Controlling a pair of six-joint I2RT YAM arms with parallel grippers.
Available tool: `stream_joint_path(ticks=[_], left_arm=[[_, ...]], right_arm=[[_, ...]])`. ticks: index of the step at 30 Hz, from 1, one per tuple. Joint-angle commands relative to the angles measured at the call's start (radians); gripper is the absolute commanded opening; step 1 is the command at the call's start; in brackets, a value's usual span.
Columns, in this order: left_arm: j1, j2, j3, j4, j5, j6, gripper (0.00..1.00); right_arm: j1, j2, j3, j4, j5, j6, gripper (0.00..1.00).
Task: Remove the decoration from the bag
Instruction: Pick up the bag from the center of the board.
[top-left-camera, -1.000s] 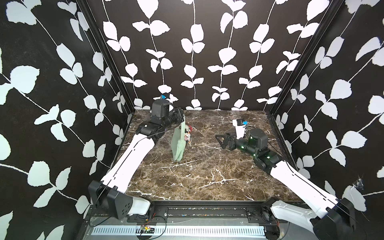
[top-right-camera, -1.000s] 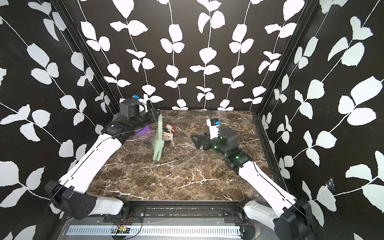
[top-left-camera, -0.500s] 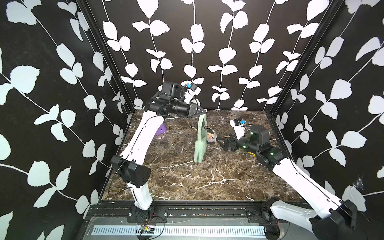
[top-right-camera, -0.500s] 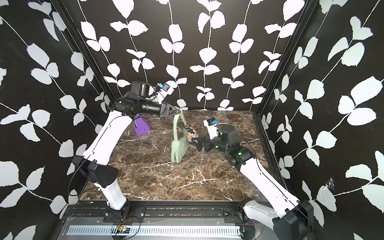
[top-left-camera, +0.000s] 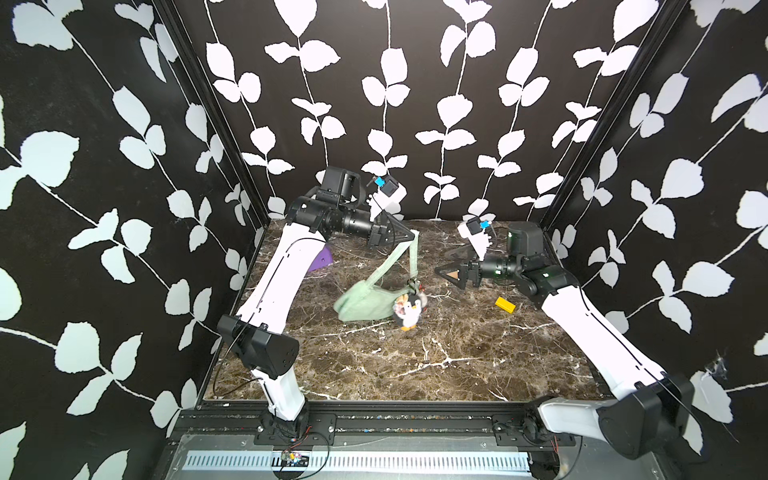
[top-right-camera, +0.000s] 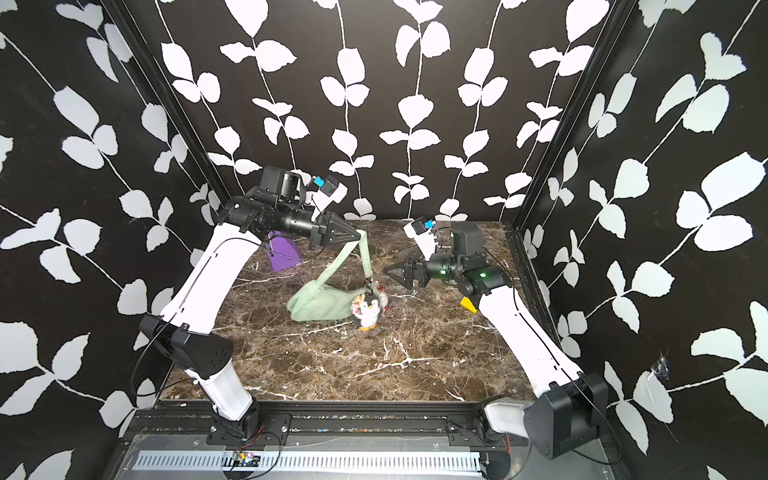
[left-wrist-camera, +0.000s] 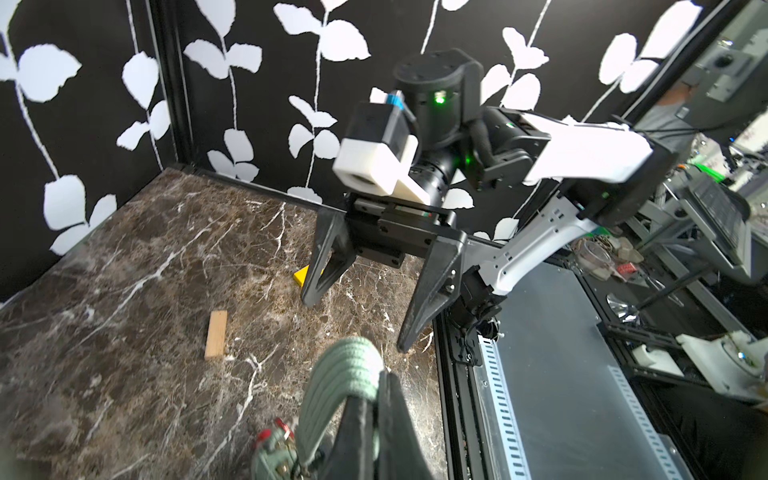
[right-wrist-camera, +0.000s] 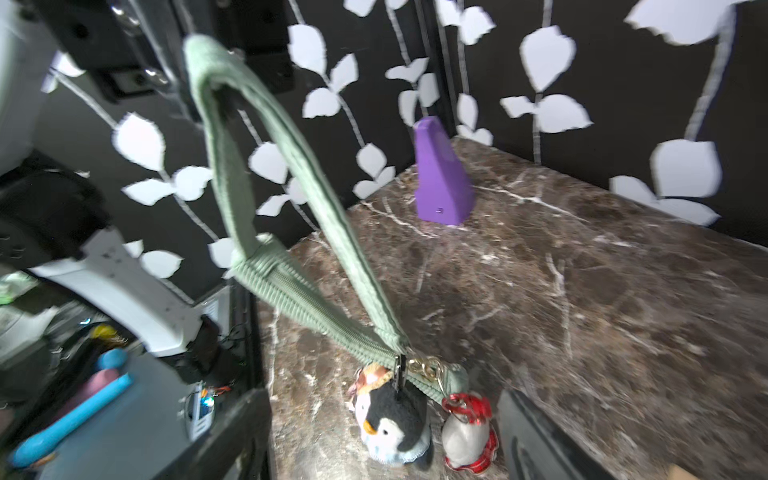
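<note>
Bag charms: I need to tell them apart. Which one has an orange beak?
The penguin, black and white with an orange beak; the other charm beside it is pale grey with red plaid trim.

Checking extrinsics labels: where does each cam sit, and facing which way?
Top views: high in front, looking down and back over the marble table; left arm, right arm whole, left tool shut on the strap of the bag.
Left wrist: on left arm, facing the open right tool; own fingers at edge.
Right wrist: on right arm, facing strap, penguin decoration, purple wedge; own fingers show.
Shared: both wrist views see the strap.
</note>
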Motion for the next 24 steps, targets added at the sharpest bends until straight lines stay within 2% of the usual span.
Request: stream_joint_path(ticks=[1,4,9,13,18,24], left_arm=[[-0.003,-0.097,-0.06,0.177,0.117,0.051,0.0],[-0.002,-0.124,-0.122,0.317,0.164,0.0,0.0],[-0.003,-0.128,-0.159,0.46,0.254,-0.099,0.0],[-0.003,-0.126,-0.16,0.488,0.272,-0.129,0.0],[-0.002,-0.116,-0.16,0.569,0.278,-0.232,0.0],[-0.002,-0.13,-0.182,0.587,0.268,-0.244,0.0]], right_arm=[[0.006,0.029,0.029,0.028,-0.19,-0.018,0.74],[0.031,0.063,0.046,0.022,-0.204,-0.024,0.63],[0.04,0.088,0.043,-0.005,-0.135,-0.054,0.62],[0.038,0.077,0.028,-0.011,-0.053,-0.083,0.67],[0.018,0.024,-0.015,0.008,-0.012,-0.1,0.72],[0.006,-0.032,-0.061,0.053,0.028,-0.094,0.77]])
